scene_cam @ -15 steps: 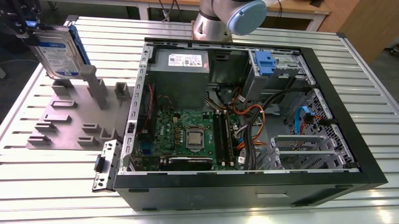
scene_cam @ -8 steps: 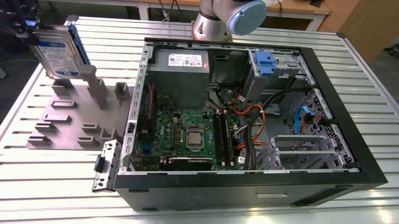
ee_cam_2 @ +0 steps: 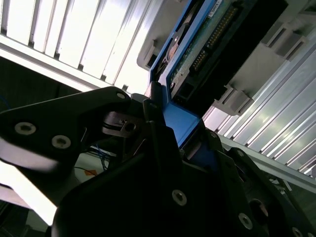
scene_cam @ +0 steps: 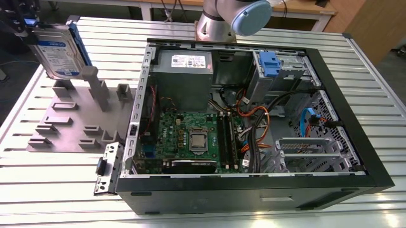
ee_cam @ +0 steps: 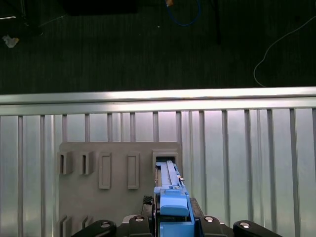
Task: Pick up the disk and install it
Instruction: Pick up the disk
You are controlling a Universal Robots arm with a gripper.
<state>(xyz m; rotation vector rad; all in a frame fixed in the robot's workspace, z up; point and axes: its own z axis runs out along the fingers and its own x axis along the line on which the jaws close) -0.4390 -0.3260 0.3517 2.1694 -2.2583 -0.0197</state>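
Disk point(scene_cam: 60, 51) stands upright on edge at the exterior view's left, over the grey rack point(scene_cam: 70, 126), well apart from the open computer case point(scene_cam: 355, 118). First wrist view: its lower end sits in or just above a rack slot point(ee_cam: 165, 162); cannot tell which. My pincer point(ee_cam_2: 168, 123) is closed on the blue frame at the disk's top end, fingers point(ee_cam_2: 150, 106) tight against the plastic.

Risks, as I judge:
- The hold is narrow and on a plastic edge, so the body may swing or slip.
- A tilted pull may jam it against the slot wall.
- Loose cables point(scene_cam: 254, 116) in the case may snag it.
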